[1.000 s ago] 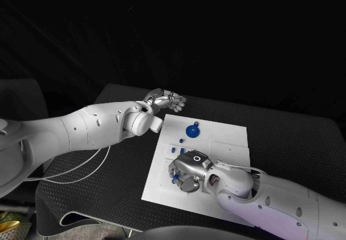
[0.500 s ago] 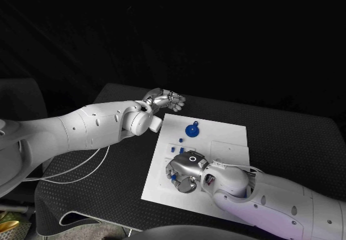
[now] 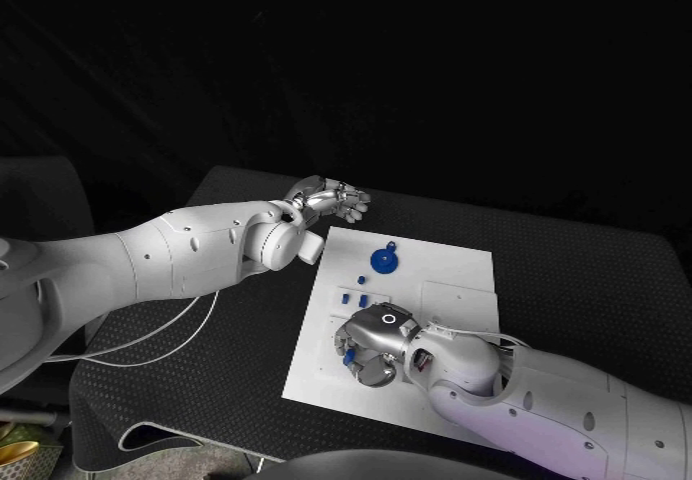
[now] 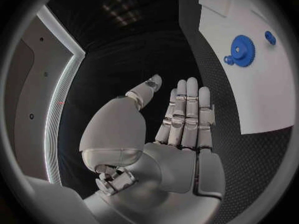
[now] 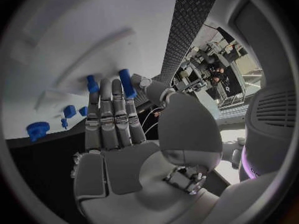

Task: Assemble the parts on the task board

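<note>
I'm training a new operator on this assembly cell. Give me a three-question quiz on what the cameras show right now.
1. True or false: the left hand holds a blue part.
2. Which hand is over the white board? A) left B) right C) both
3. Fill in: the blue gear lies on the board's ____ end, away from the robot.

Key: 1 false, its fingers are straight and hold nothing in the left wrist view; 2 B, the right hand; 3 far.
</note>
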`<action>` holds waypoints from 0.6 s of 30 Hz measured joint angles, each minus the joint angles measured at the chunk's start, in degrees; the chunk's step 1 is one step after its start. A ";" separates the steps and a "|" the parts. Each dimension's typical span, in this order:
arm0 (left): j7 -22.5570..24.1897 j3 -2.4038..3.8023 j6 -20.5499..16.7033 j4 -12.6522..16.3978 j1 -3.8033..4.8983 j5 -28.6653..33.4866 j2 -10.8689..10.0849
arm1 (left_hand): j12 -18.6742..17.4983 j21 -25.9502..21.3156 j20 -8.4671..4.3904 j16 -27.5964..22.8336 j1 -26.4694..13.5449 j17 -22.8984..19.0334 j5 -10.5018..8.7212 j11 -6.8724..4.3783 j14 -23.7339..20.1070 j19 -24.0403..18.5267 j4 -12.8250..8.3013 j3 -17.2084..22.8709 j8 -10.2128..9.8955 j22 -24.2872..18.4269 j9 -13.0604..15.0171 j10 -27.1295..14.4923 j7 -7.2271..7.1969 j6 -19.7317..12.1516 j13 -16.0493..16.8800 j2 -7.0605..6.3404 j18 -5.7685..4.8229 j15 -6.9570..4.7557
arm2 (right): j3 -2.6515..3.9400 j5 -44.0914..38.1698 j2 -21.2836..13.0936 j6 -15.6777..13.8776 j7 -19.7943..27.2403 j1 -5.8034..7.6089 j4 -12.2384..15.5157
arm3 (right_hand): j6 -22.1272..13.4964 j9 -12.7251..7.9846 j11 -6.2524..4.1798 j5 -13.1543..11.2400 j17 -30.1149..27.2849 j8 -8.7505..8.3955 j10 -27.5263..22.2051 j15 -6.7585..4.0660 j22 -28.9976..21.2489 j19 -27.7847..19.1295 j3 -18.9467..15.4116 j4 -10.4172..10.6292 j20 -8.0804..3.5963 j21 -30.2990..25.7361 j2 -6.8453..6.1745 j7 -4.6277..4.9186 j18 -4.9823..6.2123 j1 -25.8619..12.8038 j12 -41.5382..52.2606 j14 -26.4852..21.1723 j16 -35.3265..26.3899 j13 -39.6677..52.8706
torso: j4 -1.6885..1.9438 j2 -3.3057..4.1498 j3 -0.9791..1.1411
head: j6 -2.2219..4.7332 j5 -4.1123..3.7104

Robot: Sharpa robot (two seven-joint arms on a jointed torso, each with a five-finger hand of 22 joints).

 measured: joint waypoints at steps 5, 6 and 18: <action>-0.08 0.00 0.03 -0.02 0.00 0.00 -0.01 | 0.00 0.00 0.00 0.00 0.00 0.00 0.00 0.00 -0.01 0.00 0.00 0.00 0.00 0.00 -0.05 0.00 -0.07 -0.07 -0.05 0.00 0.00 0.01 | 0.01 0.78 -0.07 -1.00 0.02 0.04 -0.09 | -5.49 -1.53 3.02 1.73 -1.23 -2.72 -7.14 2.41 0.00 -5.40 -6.60 -1.20 0.52 -2.18 -1.98 2.40 -1.37 -1.97 -1.33 -5.10 -2.71 -2.41 | -0.01 0.00 0.04 | 0.11 -0.09; -0.09 0.00 0.04 -0.03 0.00 0.00 -0.02 | 0.00 0.00 0.00 0.00 0.00 0.05 0.00 0.00 -0.12 0.00 0.00 0.00 0.00 0.00 -0.05 0.00 -0.07 -0.07 -0.05 0.00 0.00 0.12 | 0.02 0.89 -0.07 -1.23 0.04 0.09 -0.09 | -6.06 -1.65 3.39 1.74 -1.43 -2.99 -8.08 2.66 0.00 -5.93 -7.24 -1.23 0.52 -2.38 -2.11 2.62 -1.36 -2.11 -1.33 -5.51 -2.95 -2.79 | -0.01 0.00 0.04 | 0.12 -0.12; -0.18 -0.01 0.12 -0.08 0.00 0.01 -0.09 | 0.00 0.00 0.00 0.00 0.00 0.09 0.00 0.00 -0.21 0.00 0.00 0.00 0.00 -0.01 -0.05 0.00 -0.07 -0.07 -0.05 0.00 -0.02 0.21 | 0.08 1.97 -2.25 -4.34 0.09 0.86 2.33 | -7.76 -2.13 4.71 0.62 -2.28 -3.25 -10.97 3.63 0.00 -7.51 -10.09 -1.30 0.63 -3.07 -2.42 3.48 -1.36 -2.38 -1.32 -7.08 -3.52 -4.76 | 0.05 0.00 0.04 | 0.32 -0.38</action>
